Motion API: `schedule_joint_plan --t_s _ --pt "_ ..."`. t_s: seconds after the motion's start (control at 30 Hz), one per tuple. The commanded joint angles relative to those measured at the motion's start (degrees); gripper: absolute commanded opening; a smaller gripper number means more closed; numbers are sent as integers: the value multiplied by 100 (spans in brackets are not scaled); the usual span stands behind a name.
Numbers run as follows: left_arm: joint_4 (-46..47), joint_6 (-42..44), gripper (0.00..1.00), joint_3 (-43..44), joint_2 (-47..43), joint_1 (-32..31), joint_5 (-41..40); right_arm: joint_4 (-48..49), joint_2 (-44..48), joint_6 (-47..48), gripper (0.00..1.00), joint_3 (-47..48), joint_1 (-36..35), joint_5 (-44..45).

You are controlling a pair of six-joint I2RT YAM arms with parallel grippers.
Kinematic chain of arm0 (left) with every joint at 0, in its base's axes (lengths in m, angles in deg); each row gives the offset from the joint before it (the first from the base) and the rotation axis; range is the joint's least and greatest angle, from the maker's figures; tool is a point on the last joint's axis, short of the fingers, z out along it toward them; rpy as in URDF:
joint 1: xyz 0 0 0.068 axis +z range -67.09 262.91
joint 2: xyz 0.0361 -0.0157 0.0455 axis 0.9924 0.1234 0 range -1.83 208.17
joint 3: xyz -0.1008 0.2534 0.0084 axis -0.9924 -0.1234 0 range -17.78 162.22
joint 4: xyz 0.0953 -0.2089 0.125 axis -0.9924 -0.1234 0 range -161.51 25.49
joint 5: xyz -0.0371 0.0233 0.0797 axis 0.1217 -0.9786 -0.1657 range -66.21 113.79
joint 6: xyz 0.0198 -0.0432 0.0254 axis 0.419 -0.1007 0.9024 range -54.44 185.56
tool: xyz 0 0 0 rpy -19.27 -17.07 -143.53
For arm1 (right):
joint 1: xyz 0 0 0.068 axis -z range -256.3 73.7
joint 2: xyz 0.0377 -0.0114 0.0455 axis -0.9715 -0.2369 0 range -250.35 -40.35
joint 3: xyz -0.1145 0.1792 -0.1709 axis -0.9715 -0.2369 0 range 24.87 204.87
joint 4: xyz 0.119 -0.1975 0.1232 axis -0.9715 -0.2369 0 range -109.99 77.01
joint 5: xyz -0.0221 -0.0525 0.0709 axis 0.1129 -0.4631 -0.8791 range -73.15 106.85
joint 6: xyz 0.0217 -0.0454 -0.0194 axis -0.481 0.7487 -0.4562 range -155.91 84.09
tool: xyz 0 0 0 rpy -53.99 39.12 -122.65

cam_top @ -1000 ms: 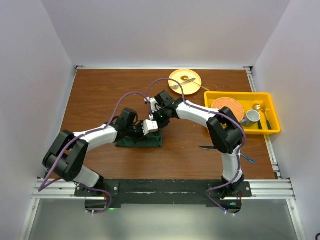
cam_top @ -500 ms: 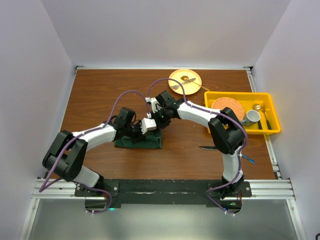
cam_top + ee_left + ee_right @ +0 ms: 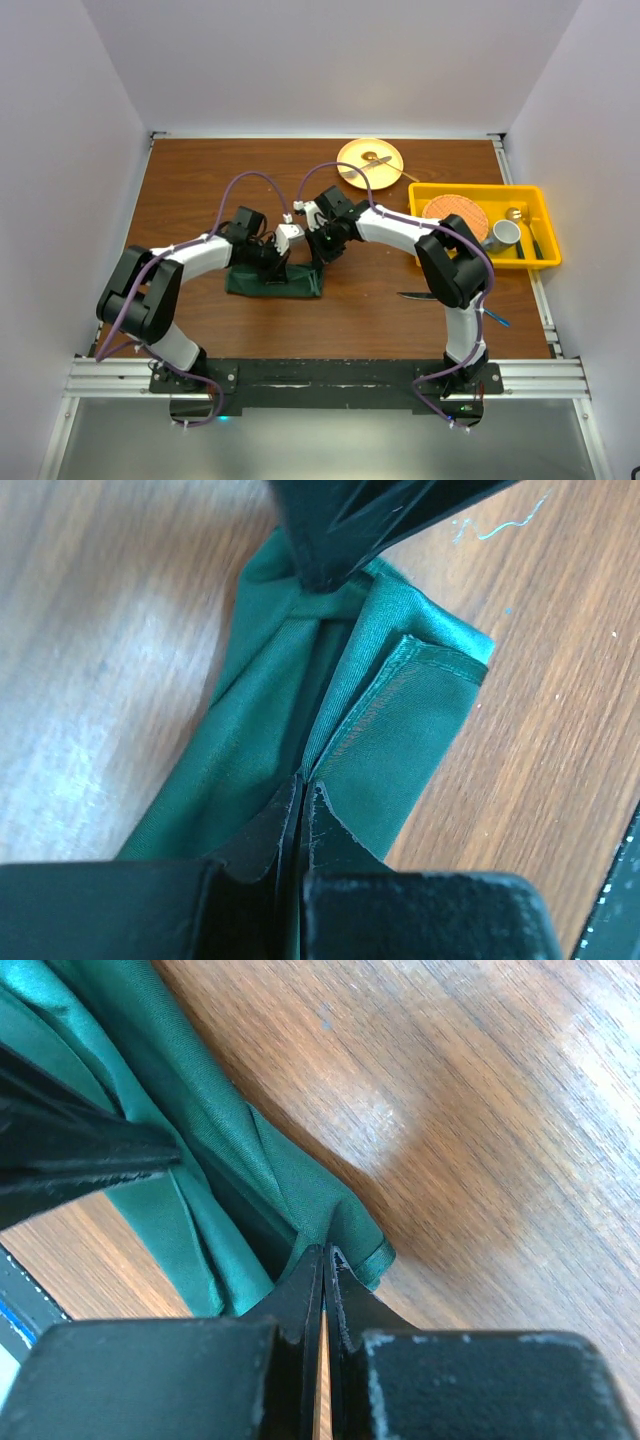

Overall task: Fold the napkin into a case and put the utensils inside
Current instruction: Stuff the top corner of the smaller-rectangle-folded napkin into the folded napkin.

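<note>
Roughly midway — napkin [image 3: 275,283] folded narrow, left hand [image 3: 303,785] and right hand [image 3: 322,1255] pinched onto it, knife [image 3: 415,295] and fork [image 3: 497,318] off to its right — not yet in.

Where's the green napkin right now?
In the top view, the napkin lies folded on the table, a little left of the middle. The left gripper and the right gripper are both pinching it.

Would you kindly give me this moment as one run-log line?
phase: folding | left gripper: shut on dark green cloth napkin | right gripper: shut on same napkin | napkin: narrow folded strip
</note>
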Motion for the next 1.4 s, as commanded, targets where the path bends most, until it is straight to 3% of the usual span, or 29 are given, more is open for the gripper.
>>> schedule_joint_plan --t_s 0.0,1.0,1.37 --pt "-289 -498 0 222 196 167 99 182 371 62 0 -69 35 28" --pt "-983 -1431 0 1049 847 264 -428 244 960 1 0 -350 17 -350" --pt "-860 -1888 0 1145 1005 264 -253 507 354 -210 0 -272 -62 -192"
